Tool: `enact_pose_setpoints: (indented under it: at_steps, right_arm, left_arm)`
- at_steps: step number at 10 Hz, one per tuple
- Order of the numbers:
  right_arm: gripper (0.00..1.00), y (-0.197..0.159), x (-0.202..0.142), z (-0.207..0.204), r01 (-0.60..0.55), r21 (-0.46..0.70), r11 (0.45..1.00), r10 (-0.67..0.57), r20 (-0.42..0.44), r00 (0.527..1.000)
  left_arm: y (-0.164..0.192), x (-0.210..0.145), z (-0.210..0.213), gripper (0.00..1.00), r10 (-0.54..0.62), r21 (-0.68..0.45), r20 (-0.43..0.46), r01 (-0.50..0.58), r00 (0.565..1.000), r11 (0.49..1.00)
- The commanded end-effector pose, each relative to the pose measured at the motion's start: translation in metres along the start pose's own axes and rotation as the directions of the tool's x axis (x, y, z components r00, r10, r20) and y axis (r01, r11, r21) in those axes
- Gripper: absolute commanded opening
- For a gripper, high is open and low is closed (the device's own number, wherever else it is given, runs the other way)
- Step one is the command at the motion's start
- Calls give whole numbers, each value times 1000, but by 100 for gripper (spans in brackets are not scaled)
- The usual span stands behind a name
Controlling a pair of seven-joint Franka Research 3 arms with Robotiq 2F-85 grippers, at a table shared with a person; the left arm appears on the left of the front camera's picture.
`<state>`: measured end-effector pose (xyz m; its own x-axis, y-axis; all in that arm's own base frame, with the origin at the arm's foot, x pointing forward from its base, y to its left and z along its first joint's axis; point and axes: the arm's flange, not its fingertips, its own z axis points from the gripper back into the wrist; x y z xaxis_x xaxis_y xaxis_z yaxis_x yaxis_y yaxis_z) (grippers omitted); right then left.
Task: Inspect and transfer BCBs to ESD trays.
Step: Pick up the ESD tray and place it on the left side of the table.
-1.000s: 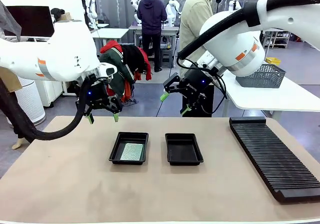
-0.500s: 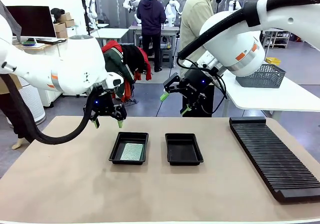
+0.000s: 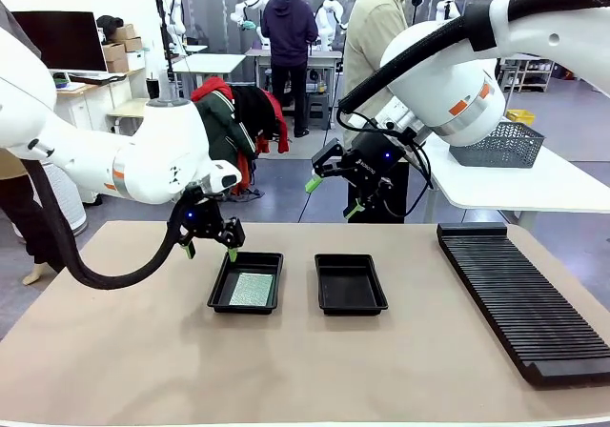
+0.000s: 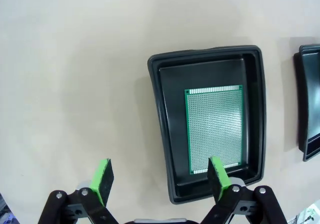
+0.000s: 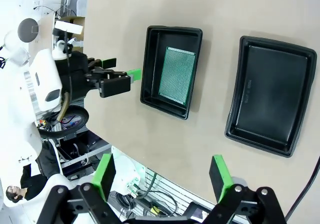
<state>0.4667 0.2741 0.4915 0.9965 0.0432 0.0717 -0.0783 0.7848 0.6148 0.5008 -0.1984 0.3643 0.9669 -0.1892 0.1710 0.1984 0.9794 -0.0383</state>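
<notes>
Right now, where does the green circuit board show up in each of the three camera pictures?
Front view: the circuit board lies in the left black tray, left of centre.
Left wrist view: the circuit board sits right of centre.
Right wrist view: the circuit board sits in the upper middle.
Shared landmark: the empty black tray beside it.
</notes>
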Motion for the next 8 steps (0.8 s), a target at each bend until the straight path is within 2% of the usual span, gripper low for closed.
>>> enact_pose_setpoints:
  at_steps: [1,5,8]
  right_arm:
    - [100,2,2,-1,18,-27,999,-17,15,1000]
    - [100,2,2,-1,18,-27,999,-17,15,1000]
    - [100,2,2,-1,18,-27,999,-17,15,1000]
  left_arm:
    - [5,1,-17,100,-37,30,13,37,999,999]
    - [11,5,-46,100,-48,41,3,48,999,998]
    - [10,5,-53,100,-52,20,-5,52,999,998]
